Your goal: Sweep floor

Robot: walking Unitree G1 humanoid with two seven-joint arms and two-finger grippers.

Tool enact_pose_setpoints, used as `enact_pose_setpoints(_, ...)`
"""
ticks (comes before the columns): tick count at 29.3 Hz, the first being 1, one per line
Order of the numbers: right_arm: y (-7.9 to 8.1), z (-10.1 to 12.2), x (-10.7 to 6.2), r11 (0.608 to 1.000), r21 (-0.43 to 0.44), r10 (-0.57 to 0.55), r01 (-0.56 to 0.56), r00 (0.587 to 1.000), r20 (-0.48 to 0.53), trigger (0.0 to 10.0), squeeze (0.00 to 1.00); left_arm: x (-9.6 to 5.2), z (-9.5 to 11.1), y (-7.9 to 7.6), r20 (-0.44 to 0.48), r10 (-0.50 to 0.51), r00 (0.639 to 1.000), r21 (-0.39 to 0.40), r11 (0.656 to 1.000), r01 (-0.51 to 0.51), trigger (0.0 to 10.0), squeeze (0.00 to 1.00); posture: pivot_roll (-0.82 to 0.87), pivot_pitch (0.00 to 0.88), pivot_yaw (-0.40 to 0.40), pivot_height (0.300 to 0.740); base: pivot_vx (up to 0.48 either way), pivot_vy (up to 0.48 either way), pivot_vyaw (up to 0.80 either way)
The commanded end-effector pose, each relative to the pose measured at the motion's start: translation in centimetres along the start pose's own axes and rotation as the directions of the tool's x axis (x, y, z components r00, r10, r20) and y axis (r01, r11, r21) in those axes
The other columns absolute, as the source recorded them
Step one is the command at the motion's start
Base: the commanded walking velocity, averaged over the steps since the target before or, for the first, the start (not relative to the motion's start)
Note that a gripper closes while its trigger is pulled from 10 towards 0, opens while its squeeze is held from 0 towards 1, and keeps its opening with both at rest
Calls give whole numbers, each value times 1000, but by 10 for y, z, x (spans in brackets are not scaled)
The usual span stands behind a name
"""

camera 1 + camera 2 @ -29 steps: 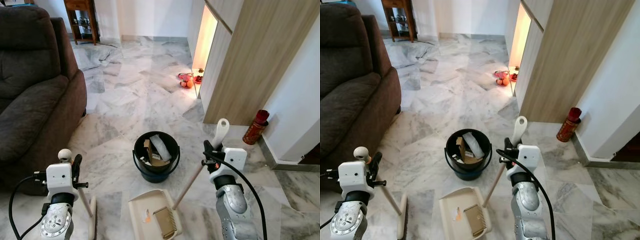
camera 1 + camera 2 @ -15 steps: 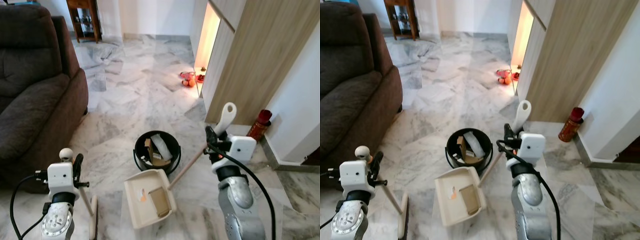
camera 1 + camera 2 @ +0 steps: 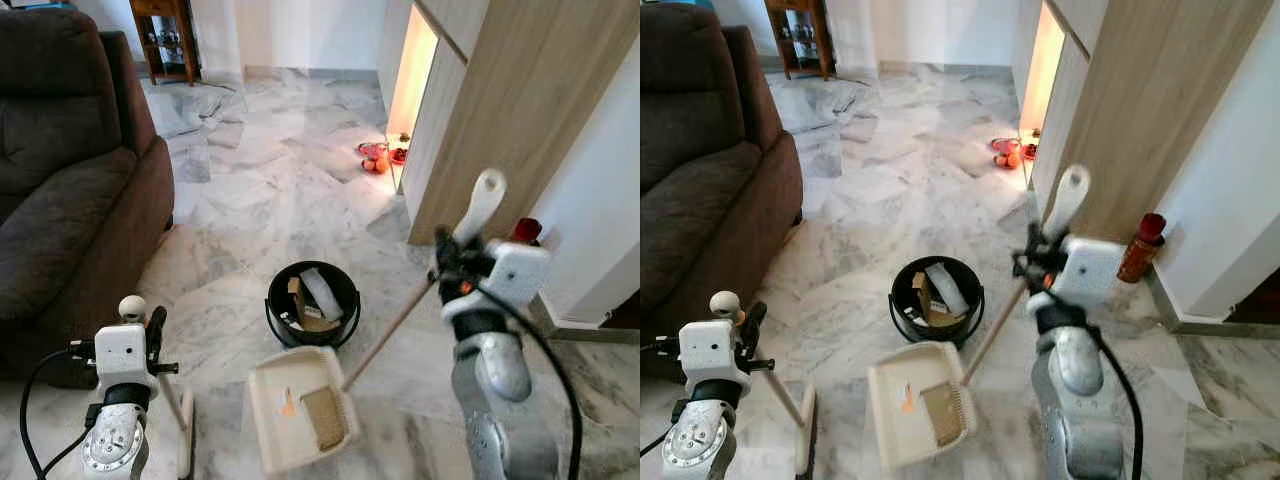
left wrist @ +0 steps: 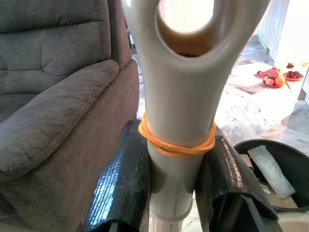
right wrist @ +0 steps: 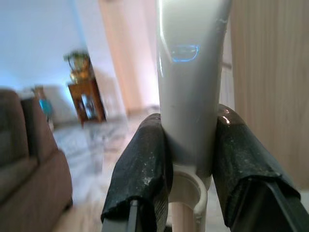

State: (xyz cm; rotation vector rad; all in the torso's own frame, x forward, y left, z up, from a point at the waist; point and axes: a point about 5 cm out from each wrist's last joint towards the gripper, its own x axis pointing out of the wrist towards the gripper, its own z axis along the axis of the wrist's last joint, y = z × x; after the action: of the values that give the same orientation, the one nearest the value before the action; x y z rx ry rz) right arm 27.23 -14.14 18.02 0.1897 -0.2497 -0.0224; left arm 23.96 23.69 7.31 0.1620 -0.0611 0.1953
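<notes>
The right end effector (image 3: 447, 268) is clamped on the cream handle of the dustpan (image 3: 300, 408), both black fingers (image 5: 140, 169) pressed against its sides just below the loop at the top. The wooden shaft slants from that grip down toward the robot's left to the pan, which is held tilted above the marble floor (image 3: 270, 190) with a brownish flat scrap and a small orange bit inside. The pan's near edge is just inside the frame in the eye views. Just beyond the pan is a black bucket (image 3: 312, 306) holding cardboard and a plastic wrapper.

The left end effector (image 3: 150, 335) pinches the broom (image 3: 183, 432) by its cream handle, fingers (image 4: 123, 183) snug on both sides right under an orange rubber band. The broom head is cut off at the frame edge, so its bristles are hard to make out. A brown sofa (image 3: 70, 190) sits on the robot's left, a red can (image 3: 527, 232) is partly hidden behind the right wrist.
</notes>
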Motion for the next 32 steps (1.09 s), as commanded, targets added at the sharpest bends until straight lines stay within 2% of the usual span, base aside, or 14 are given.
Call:
enact_pose_setpoints(1, 3, 20, 2, 999, 41, -6, 1, 995, 100, 10000, 0, 4, 10, 2, 53, 3, 999, 8, 1000, -3, 10000, 0, 60, 0, -19, 740, 0, 0, 0)
enact_pose_setpoints(7, 5, 31, 6, 997, 72, -31, 20, 987, 160, 10000, 0, 4, 11, 2, 58, 6, 998, 11, 1000, -7, 10000, 0, 69, 0, -22, 740, 0, 0, 0)
enact_pose_setpoints(9, 7, 42, 9, 997, 68, -51, 38, 977, 209, 10000, 0, 4, 11, 3, 59, 13, 998, 12, 1000, -14, 10000, 0, 69, 0, -23, 740, 0, 0, 0)
enact_pose_setpoints(16, 9, 38, 18, 997, 64, -55, 42, 973, 225, 10000, 0, 4, 11, 3, 60, 13, 998, 16, 1000, -14, 10000, 0, 83, 0, -24, 740, 0, 0, 0)
enact_pose_setpoints(32, 10, 36, 25, 998, 63, -42, 27, 971, 236, 10000, 0, 1, 11, 4, 56, 7, 998, 15, 1000, -7, 10000, 0, 90, 0, -21, 740, 271, 0, 0)
